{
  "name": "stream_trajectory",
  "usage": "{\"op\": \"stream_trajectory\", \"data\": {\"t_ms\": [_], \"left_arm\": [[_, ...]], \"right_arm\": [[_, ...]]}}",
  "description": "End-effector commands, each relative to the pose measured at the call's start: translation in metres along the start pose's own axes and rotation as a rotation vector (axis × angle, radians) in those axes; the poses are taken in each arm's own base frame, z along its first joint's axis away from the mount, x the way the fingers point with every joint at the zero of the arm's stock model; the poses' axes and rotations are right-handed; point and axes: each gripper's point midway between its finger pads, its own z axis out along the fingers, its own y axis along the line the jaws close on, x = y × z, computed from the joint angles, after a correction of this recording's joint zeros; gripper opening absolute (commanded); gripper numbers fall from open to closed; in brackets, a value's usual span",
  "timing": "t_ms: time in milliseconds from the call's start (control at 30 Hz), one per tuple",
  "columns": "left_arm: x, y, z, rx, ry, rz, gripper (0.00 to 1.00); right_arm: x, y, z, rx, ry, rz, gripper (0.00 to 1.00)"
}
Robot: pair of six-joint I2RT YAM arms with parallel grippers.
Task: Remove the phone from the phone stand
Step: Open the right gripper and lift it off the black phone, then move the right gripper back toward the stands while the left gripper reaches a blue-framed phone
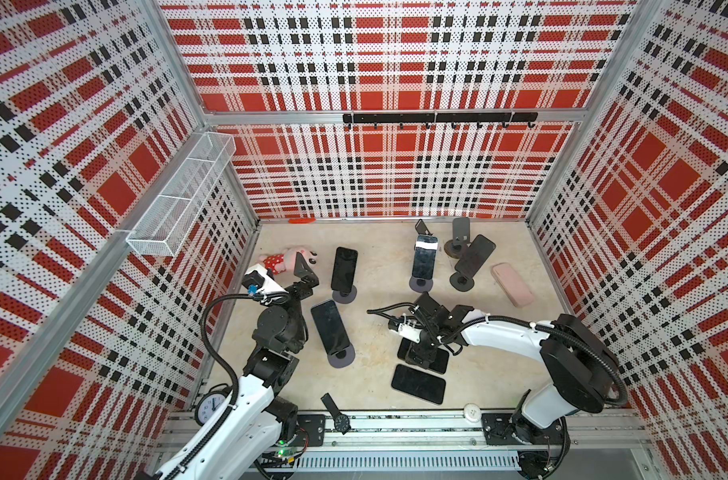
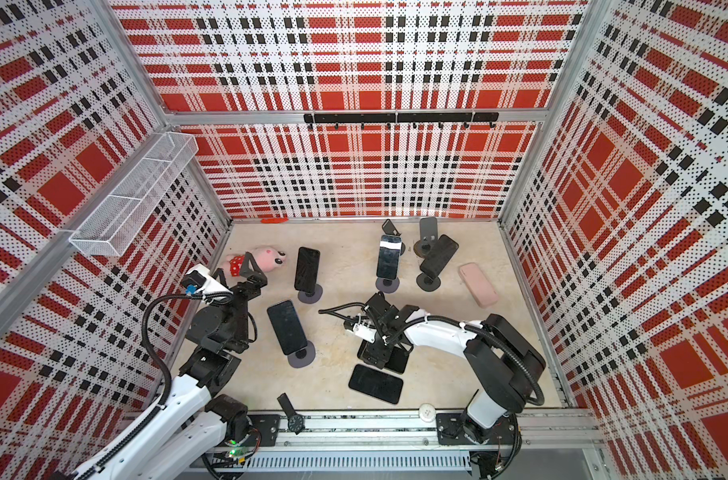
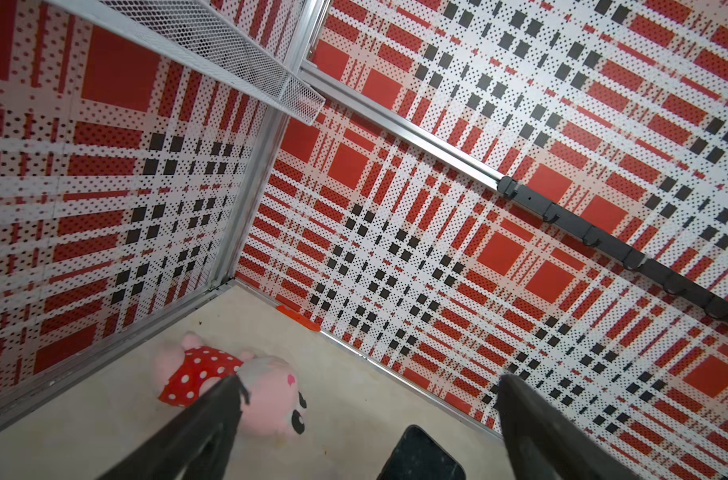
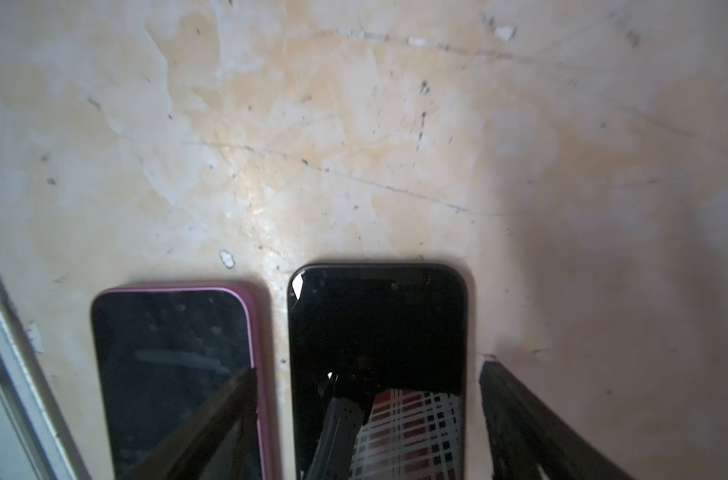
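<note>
Jaws spread, the left gripper (image 3: 369,379) hangs beside a pink plush toy (image 1: 287,257). Farther right, a dark phone (image 1: 331,328) leans on its round stand (image 1: 342,356). The right gripper (image 4: 367,369), fingers (image 4: 516,415) parted, straddles a black phone (image 4: 376,316) flat on the table (image 4: 354,124) beside a pink-cased phone (image 4: 171,332).

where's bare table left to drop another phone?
Bare: far strip behind the plush toy; middle lane between the nearest standing phone and the right gripper; near edge between wristwatch and pink-rimmed phone. Crowded: far-right stands by the pink case.
</note>
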Motion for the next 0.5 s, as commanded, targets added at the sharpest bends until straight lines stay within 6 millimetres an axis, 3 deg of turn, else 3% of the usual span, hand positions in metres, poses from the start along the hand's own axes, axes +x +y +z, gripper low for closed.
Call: {"op": "stream_trajectory", "data": {"t_ms": [0,167,333,467], "left_arm": [[0.006,0.009,0.002,-0.041,0.014,0.004,0.98],[0.005,0.015,0.005,-0.062,0.012,-0.012,0.98],[0.012,0.029,0.008,-0.08,0.025,0.0,0.98],[0.019,0.037,0.012,-0.079,0.049,-0.008,0.98]], "right_arm": [[-0.036,-0.007,-0.032,0.058,-0.12,-0.037,0.88],[-0.082,-0.019,-0.074,0.157,-0.295,-0.024,0.88],[-0.133,-0.014,-0.118,0.253,-0.543,-0.04,1.0],[-0.15,-0.034,-0.155,0.421,-0.712,0.064,1.0]]}}
